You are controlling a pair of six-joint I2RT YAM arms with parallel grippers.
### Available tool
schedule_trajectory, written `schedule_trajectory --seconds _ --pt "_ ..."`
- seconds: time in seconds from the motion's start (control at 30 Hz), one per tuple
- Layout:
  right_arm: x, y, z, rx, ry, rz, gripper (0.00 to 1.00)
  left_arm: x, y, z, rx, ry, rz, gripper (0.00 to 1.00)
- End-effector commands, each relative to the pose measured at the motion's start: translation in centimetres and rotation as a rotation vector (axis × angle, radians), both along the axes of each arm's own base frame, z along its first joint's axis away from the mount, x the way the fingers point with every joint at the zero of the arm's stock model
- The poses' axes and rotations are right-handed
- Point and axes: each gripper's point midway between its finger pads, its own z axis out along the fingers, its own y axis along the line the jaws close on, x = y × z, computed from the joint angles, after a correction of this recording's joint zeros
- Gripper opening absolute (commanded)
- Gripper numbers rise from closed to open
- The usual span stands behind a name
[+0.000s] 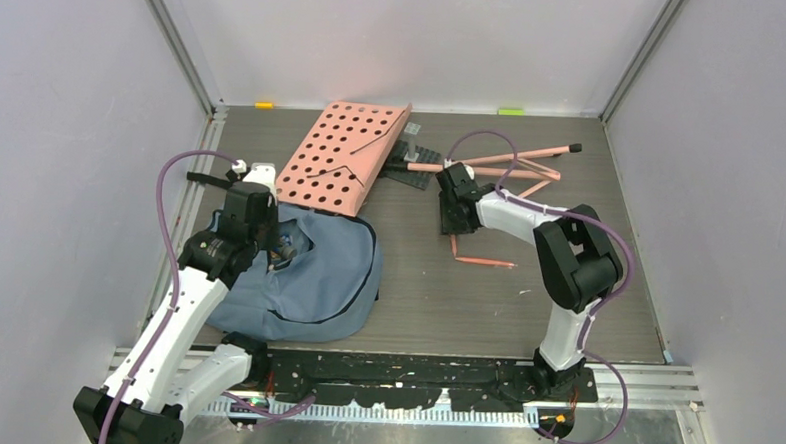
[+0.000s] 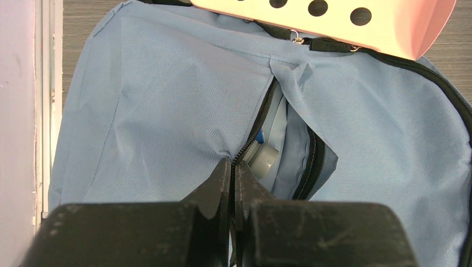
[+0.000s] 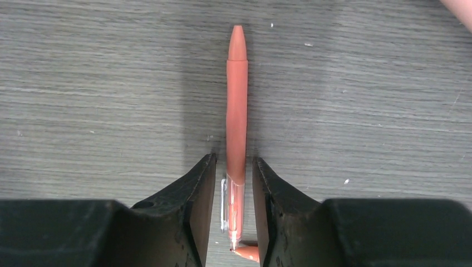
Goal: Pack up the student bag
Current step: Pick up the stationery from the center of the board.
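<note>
Configuration of both arms at the pen pick-up. The soft, rounded blue-grey fabric backpack (image 1: pixel 316 284) lies flat on the dark wood-grain table (image 1: pixel 425 304) at the near left, its far edge overlapped by the flat pink perforated board (image 1: pixel 344 155). The left end effector (image 2: pixel 232 166) is closed to a hairline on the black zipper edge of the backpack, holding open a narrow slit through which a grey-capped object (image 2: pixel 264 158) shows. The right end effector (image 3: pixel 234 162), well apart from the backpack, is partly open and straddles the slim orange plastic pen (image 3: pixel 236 100) near its clear clip end. A sliver of table shows on either side of the pen, so nothing is gripped yet. Probable failures at the pen: one finger meeting it first would roll or swivel it out of the gap; a hold so near the end would leave the long barrel free to droop; the orange tip of a second pen (image 3: pixel 245 254), just beside the fingers, could be caught as well. At the backpack, the thin pinch of fabric may slip and let the slit close, and the board resting over it could be dragged.
</note>
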Motion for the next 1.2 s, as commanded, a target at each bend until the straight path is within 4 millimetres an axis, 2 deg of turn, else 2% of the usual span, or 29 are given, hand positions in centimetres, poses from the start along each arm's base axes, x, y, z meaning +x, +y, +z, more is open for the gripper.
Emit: schedule_trajectory --seconds 0.0,0.4,0.47,0.53,0.6,0.77,0.93,0.97,1.1,1.17 --pt "1.9 0.4 1.0 0.010 -0.042 -0.004 0.35 1.8 -1.2 2.6 -0.064 -0.119 -0.023 0.00" --pt "1.5 -0.1 -0.2 -0.016 -0.001 -0.009 0.17 1.8 -1.2 2.6 -0.064 -0.121 -0.021 0.00" --pt "1.4 -0.2 -0.3 -0.015 0.008 -0.010 0.12 1.8 -1.2 2.7 -0.063 -0.122 -0.020 0.00" --pt "1.2 -0.1 -0.3 -0.007 0.015 -0.007 0.02 1.7 -1.2 2.7 -0.063 -0.122 -0.020 0.00" --pt "1.0 0.1 0.2 0.006 0.014 -0.005 0.01 1.7 -1.2 2.7 -0.064 -0.123 -0.021 0.00" --pt "-0.1 1.2 3.4 0.104 -0.009 0.027 0.01 1.8 -1.6 3.1 -0.085 -0.131 -0.030 0.00" --pt "-2.3 2.7 8.6 0.224 -0.052 0.085 0.01 1.8 -2.1 3.9 -0.120 -0.138 -0.032 0.00" --pt "-2.8 2.8 9.2 0.227 -0.052 0.094 0.01 1.7 -2.1 4.0 -0.125 -0.133 -0.031 0.00" --pt "-6.0 6.1 13.6 0.352 -0.091 0.202 0.01 1.3 -2.6 3.7 -0.154 -0.114 -0.041 0.00" --pt "-7.6 8.4 14.9 0.421 -0.070 0.266 0.01 1.2 -2.7 3.3 -0.162 -0.106 -0.044 0.00"
